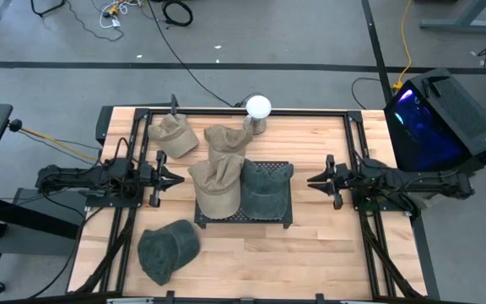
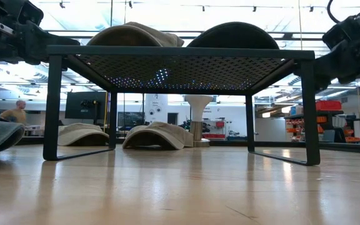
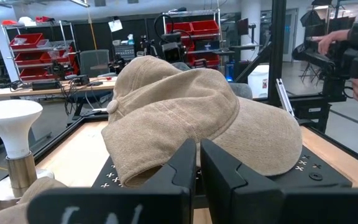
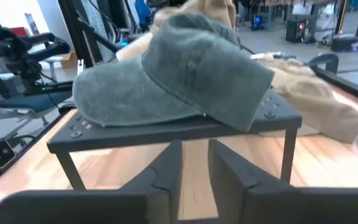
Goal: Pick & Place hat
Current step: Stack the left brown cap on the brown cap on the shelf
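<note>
High view | left fingers (image 1: 178,179) clenched, empty | right fingers (image 1: 310,180) seemingly narrowly parted, empty

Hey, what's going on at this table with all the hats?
Two robot arms sit at a wooden table, neither holding anything. A black mesh stand in the middle carries a tan hat and a dark green hat. The left gripper waits shut beside the tan hat, the right gripper faces the green one, empty. Two more tan hats lie on the table near a white lamp, and another green hat lies at the front left.
</note>
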Controlling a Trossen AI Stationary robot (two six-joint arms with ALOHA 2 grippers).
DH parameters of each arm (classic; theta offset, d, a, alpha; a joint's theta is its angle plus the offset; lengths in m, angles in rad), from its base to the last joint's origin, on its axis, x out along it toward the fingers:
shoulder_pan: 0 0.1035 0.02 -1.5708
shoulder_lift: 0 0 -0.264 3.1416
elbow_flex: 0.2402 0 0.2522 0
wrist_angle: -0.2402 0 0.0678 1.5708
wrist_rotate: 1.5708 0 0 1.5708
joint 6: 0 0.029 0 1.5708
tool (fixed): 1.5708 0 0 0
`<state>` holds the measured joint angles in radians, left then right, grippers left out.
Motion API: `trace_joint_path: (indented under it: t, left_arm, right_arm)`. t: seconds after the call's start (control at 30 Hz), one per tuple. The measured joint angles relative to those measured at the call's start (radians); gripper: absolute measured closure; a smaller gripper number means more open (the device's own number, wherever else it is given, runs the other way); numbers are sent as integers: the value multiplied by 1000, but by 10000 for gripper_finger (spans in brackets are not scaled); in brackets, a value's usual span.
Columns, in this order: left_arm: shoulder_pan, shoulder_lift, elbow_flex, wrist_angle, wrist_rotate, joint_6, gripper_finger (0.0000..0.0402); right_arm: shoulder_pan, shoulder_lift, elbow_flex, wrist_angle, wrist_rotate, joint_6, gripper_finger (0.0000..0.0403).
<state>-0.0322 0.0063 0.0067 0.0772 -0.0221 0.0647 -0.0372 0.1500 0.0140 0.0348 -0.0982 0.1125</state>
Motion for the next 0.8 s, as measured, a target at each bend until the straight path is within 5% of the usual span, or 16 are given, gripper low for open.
trace_joint_path:
  t: [0.23,0.8]
  left_arm:
    - [0,0,0,0,0,0,372]
    - [0,0,0,0,0,0,372]
  right_arm:
    - [0,-64,1,-11,-13,-69,398]
    - [18,-151,1,-13,5,-46,400]
